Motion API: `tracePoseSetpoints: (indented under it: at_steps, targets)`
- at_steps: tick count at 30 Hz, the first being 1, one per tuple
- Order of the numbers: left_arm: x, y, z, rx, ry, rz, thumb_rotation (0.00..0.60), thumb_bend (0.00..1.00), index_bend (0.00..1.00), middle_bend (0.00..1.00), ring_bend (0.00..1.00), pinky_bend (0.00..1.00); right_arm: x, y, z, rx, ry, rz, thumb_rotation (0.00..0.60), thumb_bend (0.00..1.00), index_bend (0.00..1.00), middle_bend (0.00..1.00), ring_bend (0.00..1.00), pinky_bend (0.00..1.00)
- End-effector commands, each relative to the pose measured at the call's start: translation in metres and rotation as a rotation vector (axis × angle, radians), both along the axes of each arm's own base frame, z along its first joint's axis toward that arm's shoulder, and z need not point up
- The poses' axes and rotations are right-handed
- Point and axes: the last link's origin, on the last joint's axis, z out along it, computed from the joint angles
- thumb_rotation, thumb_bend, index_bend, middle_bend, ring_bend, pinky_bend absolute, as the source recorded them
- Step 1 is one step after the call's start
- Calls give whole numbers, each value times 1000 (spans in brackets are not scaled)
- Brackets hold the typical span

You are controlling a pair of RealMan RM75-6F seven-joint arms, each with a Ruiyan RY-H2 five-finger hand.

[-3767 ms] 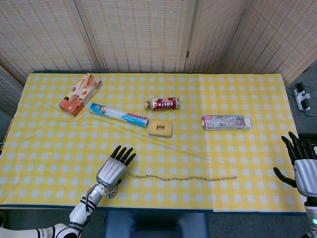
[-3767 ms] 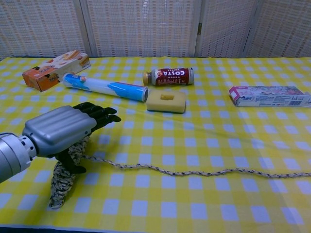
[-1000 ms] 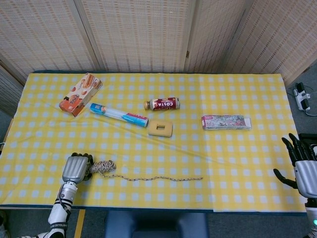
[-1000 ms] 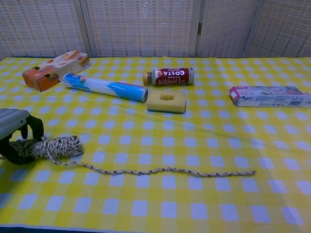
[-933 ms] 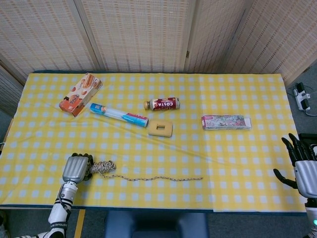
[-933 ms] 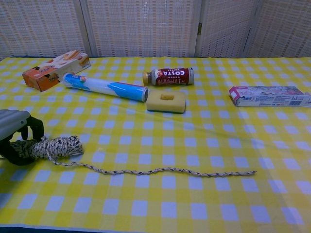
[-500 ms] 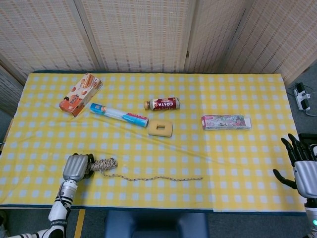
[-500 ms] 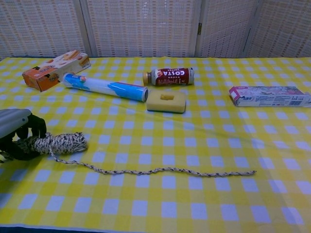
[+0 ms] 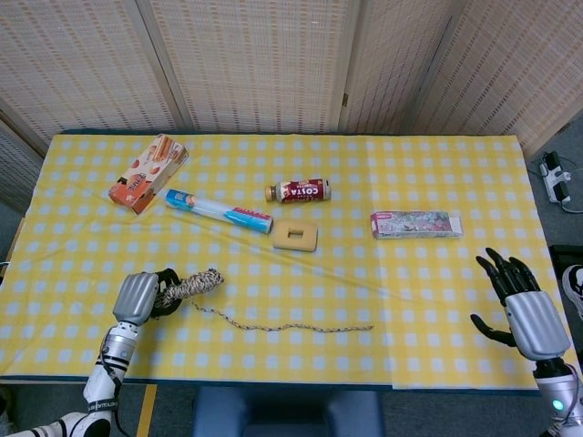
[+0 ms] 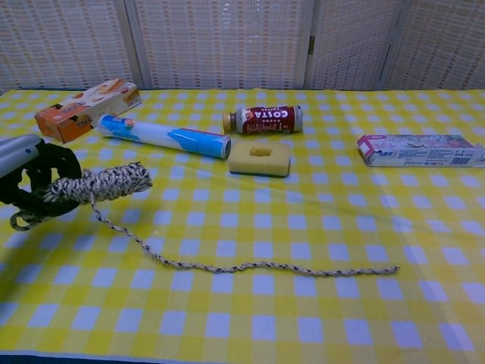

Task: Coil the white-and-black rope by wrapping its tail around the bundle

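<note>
My left hand (image 9: 138, 297) (image 10: 23, 173) grips one end of the white-and-black rope bundle (image 9: 193, 285) (image 10: 100, 183), raised a little off the yellow checked cloth at the front left. The bundle points right and slightly up. The rope's loose tail (image 9: 291, 327) (image 10: 250, 266) hangs from the bundle, then trails right along the cloth, ending near the table's middle front. My right hand (image 9: 521, 312) hovers over the front right corner with its fingers spread and nothing in it; the chest view does not show it.
Further back lie an orange snack box (image 9: 148, 172), a blue-and-white tube (image 9: 219, 210), a Costa bottle (image 9: 299, 191) on its side, a yellow sponge (image 9: 294, 235) and a flat patterned box (image 9: 415, 224). The table's front edge (image 9: 301, 384) runs just below the tail.
My left hand has lifted the bundle off the cloth and tilted it up, pulling the near part of the tail with it. My right hand has moved left and inward over the table corner.
</note>
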Motion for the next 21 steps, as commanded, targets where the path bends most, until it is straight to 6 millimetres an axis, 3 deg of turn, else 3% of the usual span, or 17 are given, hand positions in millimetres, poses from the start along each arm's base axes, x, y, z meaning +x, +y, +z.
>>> tracePoseSetpoints:
  at_steps: [1,10,21]
  targets:
    - [2,-2,4,20,-18,-33,600,754,809,747,688,580,19,-5,-19,83,-27,47,600,292,121,98,143,114]
    - [8,-11,2,3,-3,-76,600,754,806,747,684,578,63,-20,-82,291,-115,95,600,292,393,149,147,116]
    - [7,-18,-2,-12,7,-70,600,754,799,747,678,572,85,-39,-148,431,-112,97,600,292,476,171,148,116]
